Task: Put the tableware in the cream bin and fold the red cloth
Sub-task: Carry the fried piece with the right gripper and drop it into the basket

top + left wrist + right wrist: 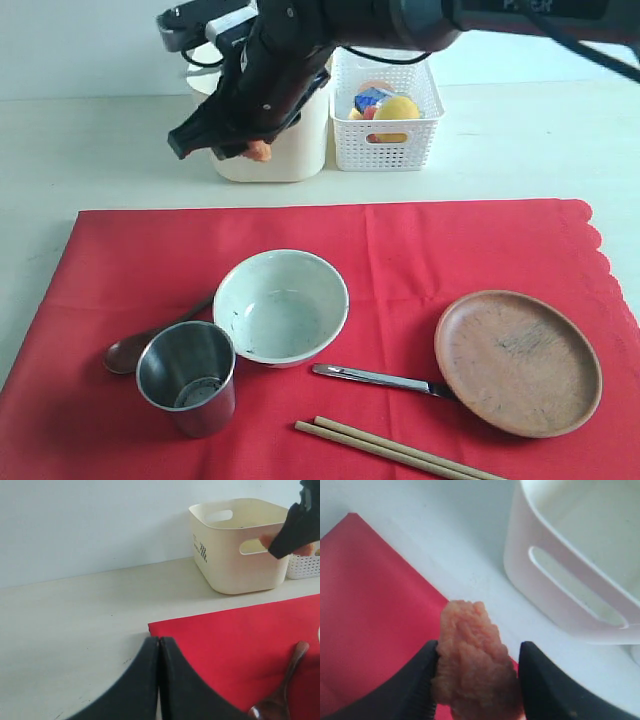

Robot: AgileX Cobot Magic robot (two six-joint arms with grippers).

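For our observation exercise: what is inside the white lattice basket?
Inside the white lattice basket, a yellow rounded toy and a blue item show. Anything beneath them is covered by them and the basket wall.

R gripper pinching lumpy orange-tan food piece above red cloth edge, cream bin nearby.

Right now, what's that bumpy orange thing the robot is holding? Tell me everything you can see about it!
The bumpy orange piece is a pale orange-brown lump with a rough, crumbly-looking surface, maybe toy fried food. The right tool pinches it, one black finger on each side, holding it in the air. It hangs just outside the cream bin, near the edge of the red cloth. Nothing else touches it.
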